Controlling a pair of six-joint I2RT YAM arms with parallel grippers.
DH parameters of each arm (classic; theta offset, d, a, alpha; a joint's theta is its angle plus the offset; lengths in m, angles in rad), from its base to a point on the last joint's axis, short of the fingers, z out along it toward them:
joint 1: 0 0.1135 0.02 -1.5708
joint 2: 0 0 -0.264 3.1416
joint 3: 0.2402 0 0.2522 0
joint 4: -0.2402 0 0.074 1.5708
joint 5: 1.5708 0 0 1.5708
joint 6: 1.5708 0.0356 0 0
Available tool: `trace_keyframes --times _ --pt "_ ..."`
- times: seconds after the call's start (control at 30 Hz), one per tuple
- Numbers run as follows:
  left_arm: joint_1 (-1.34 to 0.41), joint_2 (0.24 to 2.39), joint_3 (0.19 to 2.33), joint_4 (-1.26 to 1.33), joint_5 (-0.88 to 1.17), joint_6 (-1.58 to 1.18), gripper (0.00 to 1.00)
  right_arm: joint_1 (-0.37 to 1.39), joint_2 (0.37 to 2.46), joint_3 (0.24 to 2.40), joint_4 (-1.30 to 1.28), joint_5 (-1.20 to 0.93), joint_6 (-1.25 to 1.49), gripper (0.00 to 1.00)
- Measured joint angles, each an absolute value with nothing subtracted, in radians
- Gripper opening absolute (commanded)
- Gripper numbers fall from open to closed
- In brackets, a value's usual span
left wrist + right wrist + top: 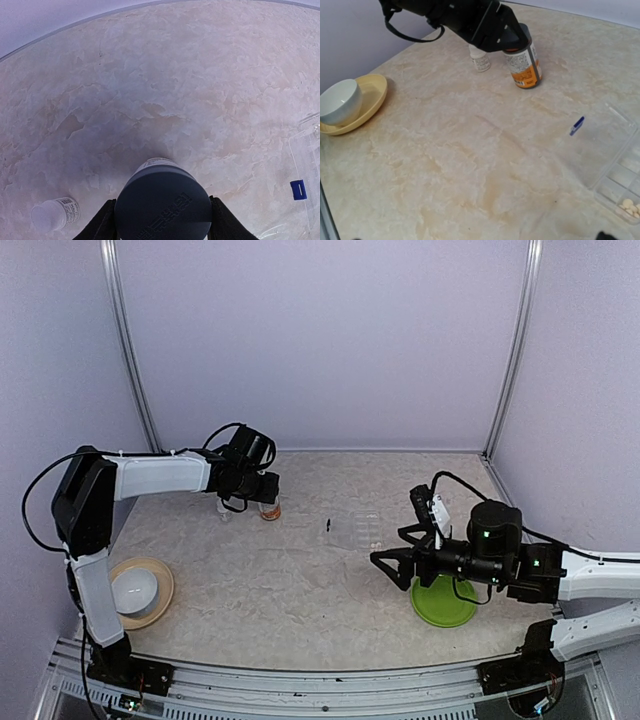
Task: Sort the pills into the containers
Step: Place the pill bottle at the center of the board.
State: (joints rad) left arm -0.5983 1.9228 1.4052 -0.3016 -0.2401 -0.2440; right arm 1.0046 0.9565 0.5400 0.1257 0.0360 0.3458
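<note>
Blocking view: black left gripper (490, 30) covers the top of the clear bottle with gray cap and white-and-orange label (522, 62) in R wrist view; only label + lower body show there.
Cut off: in L wrist view the bottle runs off the bottom edge; just the cap top + a sliver of label are seen.
Hard to make out: clear plastic pill organiser box (605, 150) is barely visible from top cam and its end is off-frame in both wrist views. Pale pills (629, 205) sit in one compartment, count unclear. Label text is too small to read.
Bottle axis: upright or v. nearly so, long axis vertical, cap up, base on the beige table (300, 590).
Bottle place: far left-centre of table, just beside the small clear vial with white cap (480, 60); vial is on its left, not touching, also upright.
L gripper: fingers (102, 222) press opposite sides of the gray cap, clamped on the bottle.
R gripper: right gripper (388, 545) has jaws wide apart w/ nothing between, above table next to the flat green plate (443, 602), well apart from bottle.
Near left: white bowl (135, 588) on a tan plate (160, 605).
</note>
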Motion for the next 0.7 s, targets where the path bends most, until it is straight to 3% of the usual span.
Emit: trace_keyframes --times 0.5,0.7 --pt "-0.595 1.936 1.415 -0.308 -0.236 -0.241 0.5 1.005 0.96 0.525 0.133 0.039 0.354 1.0" --pt "-0.593 1.937 1.416 -0.308 -0.233 -0.241 0.62 1.005 0.96 0.524 0.133 0.039 0.357 1.0"
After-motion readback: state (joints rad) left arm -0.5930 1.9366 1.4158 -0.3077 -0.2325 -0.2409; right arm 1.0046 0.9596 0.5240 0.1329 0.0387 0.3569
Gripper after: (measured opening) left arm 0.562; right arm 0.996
